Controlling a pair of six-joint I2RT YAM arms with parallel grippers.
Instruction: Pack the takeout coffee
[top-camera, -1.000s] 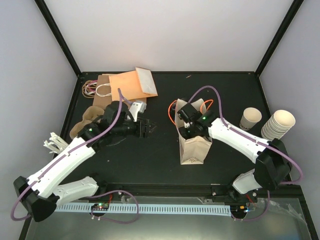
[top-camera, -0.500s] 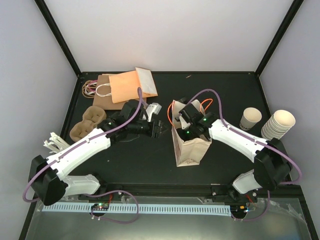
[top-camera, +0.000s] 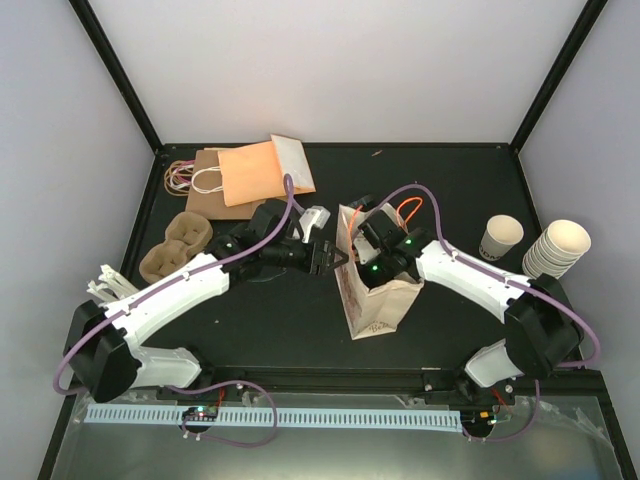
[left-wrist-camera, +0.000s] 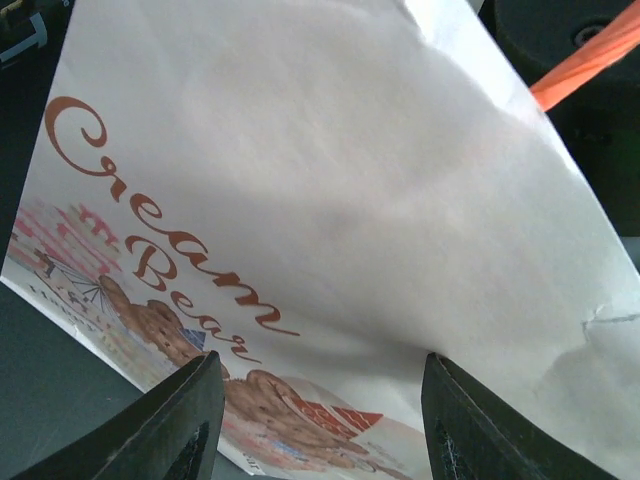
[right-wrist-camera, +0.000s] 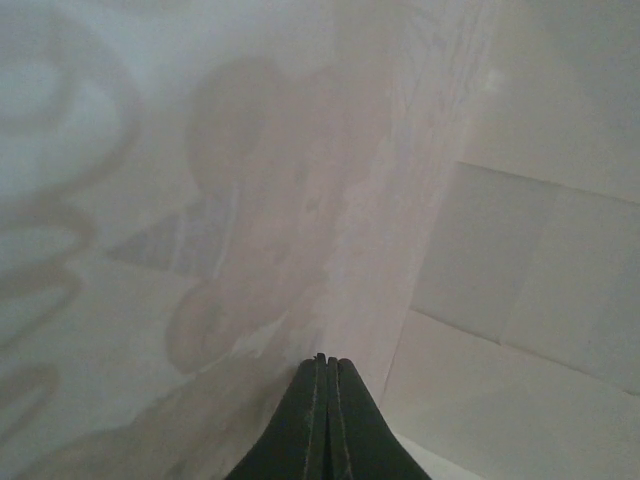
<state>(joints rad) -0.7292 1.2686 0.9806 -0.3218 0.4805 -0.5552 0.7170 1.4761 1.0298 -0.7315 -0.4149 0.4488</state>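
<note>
Left fingers (top-camera: 327, 260): spread apart with nothing pinched, their tips at the upper left edge of the paper bag (top-camera: 372, 305).
Ahead of the left fingers: the bag's white printed side fills the wrist view and spans the gap between the two tips. It carries red-brown script reading "Cream Bear" above a bear drawing. Whether either tip touches the paper cannot be told.
Right fingers (right-wrist-camera: 322, 370): pressed together with nothing between them, reaching down through the bag's open mouth.
Around the right fingers: pale inner walls, with the outer print showing faintly through on their left and creased paper panels on their right.
Bag: stands on the dark bench (top-camera: 270, 320), with the left fingers outside it and the right fingers inside.
Orange handle (top-camera: 408, 208): loops up at the far side of the mouth, just beyond the right fingers.
Takeout coffee (top-camera: 500, 238): upright on the bench with its mouth up, outside the bag and well off to the right of the right fingers. Neither pair holds it.
Stack of cups (top-camera: 558, 250): just beside the coffee, on the side away from the fingers.
Behind the left fingers: flat paper bags (top-camera: 250, 172) lie near the back.
Left of the left fingers: a brown cup carrier (top-camera: 175, 245), well apart.
</note>
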